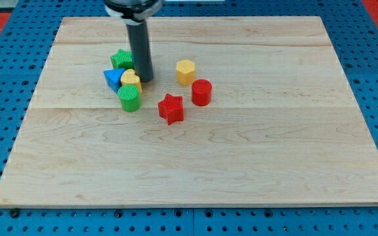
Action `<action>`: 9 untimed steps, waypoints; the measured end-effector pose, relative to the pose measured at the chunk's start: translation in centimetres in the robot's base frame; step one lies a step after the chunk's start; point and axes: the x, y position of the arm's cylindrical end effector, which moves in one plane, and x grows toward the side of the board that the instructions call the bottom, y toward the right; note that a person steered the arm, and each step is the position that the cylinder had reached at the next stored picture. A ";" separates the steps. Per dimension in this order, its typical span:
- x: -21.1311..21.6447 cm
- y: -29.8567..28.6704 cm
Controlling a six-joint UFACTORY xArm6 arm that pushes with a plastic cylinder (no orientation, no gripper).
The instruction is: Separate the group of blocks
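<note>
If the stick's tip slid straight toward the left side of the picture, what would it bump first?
Probably the yellow block: my tip sits right beside it on the view's right, seemingly touching. Beyond it lies the blue block.

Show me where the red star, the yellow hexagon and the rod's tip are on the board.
red star block [170,108]: camera view, middle of its top face.
yellow hexagon block [185,71]: camera view, centre of the block.
my tip [144,80]: camera view, rod's very end, beside the yellow block in the cluster.
</note>
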 end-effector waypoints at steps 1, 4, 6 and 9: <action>-0.4 1.0; -2.9 2.2; -2.1 -2.0; 2.3 -3.7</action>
